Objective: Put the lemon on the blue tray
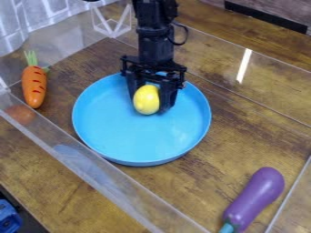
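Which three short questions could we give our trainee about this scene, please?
1. What colour is the round dish beneath the lemon?
2. True or false: the eggplant lies inside the dish.
3. Which is nearer the gripper: (a) the carrot or (b) the lemon?

Key: 1. Blue. 2. False; it lies outside the dish. 3. (b) the lemon.

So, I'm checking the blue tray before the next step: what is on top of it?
The lemon is over its far part. The gripper's dark fingers cover the tray behind the lemon.
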### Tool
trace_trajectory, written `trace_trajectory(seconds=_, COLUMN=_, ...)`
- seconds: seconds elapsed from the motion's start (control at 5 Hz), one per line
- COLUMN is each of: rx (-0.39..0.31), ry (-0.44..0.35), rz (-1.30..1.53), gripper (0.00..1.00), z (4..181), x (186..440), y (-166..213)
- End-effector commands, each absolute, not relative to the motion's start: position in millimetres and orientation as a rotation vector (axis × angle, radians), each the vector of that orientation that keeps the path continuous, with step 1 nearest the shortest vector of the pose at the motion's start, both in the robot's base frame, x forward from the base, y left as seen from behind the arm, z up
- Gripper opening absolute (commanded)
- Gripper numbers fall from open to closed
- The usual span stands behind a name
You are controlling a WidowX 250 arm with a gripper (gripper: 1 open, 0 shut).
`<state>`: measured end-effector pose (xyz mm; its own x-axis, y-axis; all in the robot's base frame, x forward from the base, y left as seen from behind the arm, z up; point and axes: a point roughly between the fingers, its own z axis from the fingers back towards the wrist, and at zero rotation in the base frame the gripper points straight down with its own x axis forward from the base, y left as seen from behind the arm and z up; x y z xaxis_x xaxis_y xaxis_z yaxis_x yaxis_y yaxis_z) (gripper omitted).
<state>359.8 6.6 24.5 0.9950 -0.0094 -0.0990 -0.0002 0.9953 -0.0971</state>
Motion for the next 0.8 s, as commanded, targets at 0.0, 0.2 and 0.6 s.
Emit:
trace_trajectory(seconds=0.0, rx=-0.057, ry=0.112, rz=0.032, gripper=0.0, z=27.5, x=354, y=34)
trace_trajectory(seconds=0.2, rx=-0.033, ry=0.127, rz=0.04, gripper=0.0, z=27.3, x=350, y=45)
trace_trajectory(seconds=0.6, rx=0.005, ry=0.155, rz=0.051, gripper=0.0, z=23.0, x=342, y=59)
